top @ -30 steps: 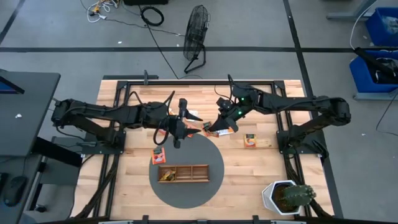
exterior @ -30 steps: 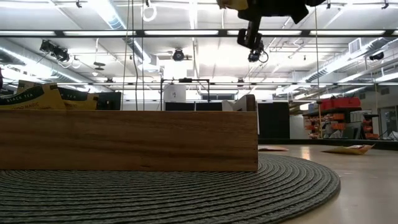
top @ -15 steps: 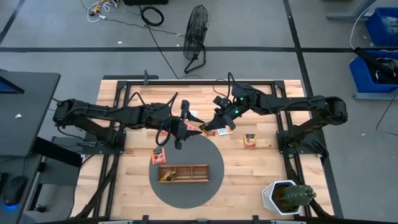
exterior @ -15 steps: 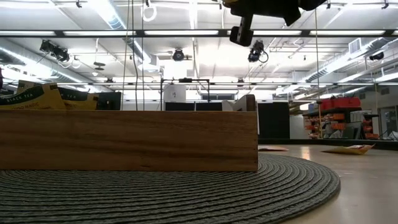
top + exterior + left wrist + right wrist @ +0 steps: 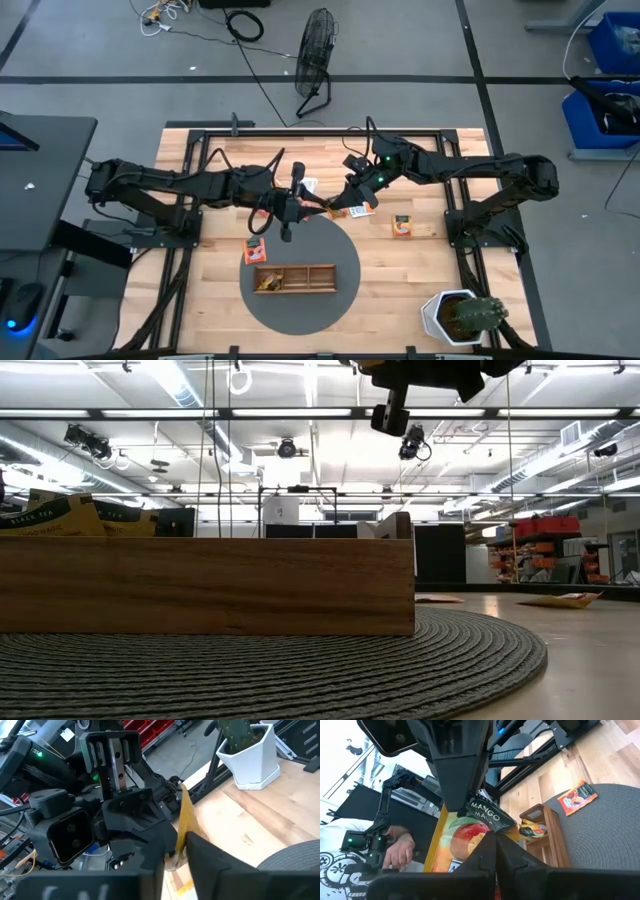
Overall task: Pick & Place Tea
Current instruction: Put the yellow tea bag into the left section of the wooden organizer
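Observation:
A yellow mango tea sachet [image 5: 462, 837] hangs in the air over the far rim of the round grey mat [image 5: 340, 290], between both grippers. My right gripper [image 5: 495, 840] is shut on its near end, and my left gripper [image 5: 177, 865] is closing on its other end. In the high view the two grippers [image 5: 308, 205] [image 5: 335, 207] meet tip to tip. The left wrist view shows the sachet edge-on [image 5: 185, 815]. The wooden tray [image 5: 294, 279] rests on the mat with yellow sachets [image 5: 265, 282] in its left compartment. My left gripper is closing its two fingers on the sachet's free end [image 5: 487, 815]. It comes in about level from the table's left. The sachet stands on edge, clear of the table. My right gripper pinches the opposite end of the sachet [image 5: 472, 847] between its two fingers. It comes in about level from the table's right. The sachet reaches out past the fingertips toward the left gripper, lifted clear.
Loose sachets lie on the table: an orange one [image 5: 257, 250] left of the mat, another [image 5: 402, 226] to the right, a pale one [image 5: 310, 186] farther back. A cactus in a white pot [image 5: 460, 318] stands near right. A person's hand [image 5: 395, 847] shows beyond the table.
My right gripper has turned its wrist and swung the sachet's free end toward the left gripper, so the sachet now lies between the two grippers. Both arms have otherwise stayed where they were.

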### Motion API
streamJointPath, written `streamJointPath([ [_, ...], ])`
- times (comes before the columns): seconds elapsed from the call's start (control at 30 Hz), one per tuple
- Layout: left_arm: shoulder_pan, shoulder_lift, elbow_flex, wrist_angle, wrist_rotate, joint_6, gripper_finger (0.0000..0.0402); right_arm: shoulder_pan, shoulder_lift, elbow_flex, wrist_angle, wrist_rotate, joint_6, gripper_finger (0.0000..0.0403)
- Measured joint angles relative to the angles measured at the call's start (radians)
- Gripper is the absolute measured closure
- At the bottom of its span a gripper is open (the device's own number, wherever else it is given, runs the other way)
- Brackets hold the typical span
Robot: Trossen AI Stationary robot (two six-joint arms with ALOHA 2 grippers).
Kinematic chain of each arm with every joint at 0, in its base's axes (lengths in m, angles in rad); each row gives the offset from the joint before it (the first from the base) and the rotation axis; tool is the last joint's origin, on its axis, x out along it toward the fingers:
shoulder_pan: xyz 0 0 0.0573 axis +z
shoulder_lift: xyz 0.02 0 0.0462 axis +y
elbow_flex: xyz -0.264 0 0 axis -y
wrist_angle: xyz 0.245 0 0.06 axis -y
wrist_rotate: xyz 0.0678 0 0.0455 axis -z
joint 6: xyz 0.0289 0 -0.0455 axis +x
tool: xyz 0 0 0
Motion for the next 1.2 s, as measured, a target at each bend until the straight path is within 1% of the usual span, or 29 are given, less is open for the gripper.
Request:
streamJointPath([
  [0.2,0.000,0.000,0.000,-0.001,0.000,-0.008,0.0392,0.000,0.000,0.000,0.001,-0.001,0.002,0.0403],
  [0.3,0.000,0.000,0.000,-0.001,-0.005,-0.042,0.0395,0.000,0.000,0.000,0.000,-0.001,0.011,0.0403],
  [0.4,0.000,0.000,0.000,-0.002,-0.032,-0.102,0.0397,0.000,0.000,0.000,0.001,-0.003,0.036,0.0395],
  [0.53,-0.001,-0.009,0.000,-0.015,-0.065,-0.198,0.0398,-0.001,-0.004,0.000,0.000,-0.002,0.040,0.0365],
  [0.7,-0.003,-0.030,0.001,-0.092,-0.094,-0.350,0.0398,-0.003,-0.010,0.000,-0.008,-0.008,0.037,0.0320],
  [0.8,-0.007,-0.051,0.002,-0.178,-0.116,-0.448,0.0399,-0.005,-0.016,0.000,-0.014,-0.009,0.023,0.0300],
  [0.9,-0.008,-0.069,0.043,-0.354,-0.140,-0.538,0.0399,-0.006,-0.022,0.000,-0.038,-0.007,-0.010,0.0287],
  [1.1,-0.008,-0.067,0.219,-0.710,-0.141,-0.688,0.0399,-0.006,-0.026,0.000,-0.115,0.044,-0.106,0.0283],
  [1.2,-0.008,-0.067,0.301,-0.873,-0.114,-0.777,0.0399,-0.005,-0.026,0.000,-0.142,0.077,-0.154,0.0286],
])
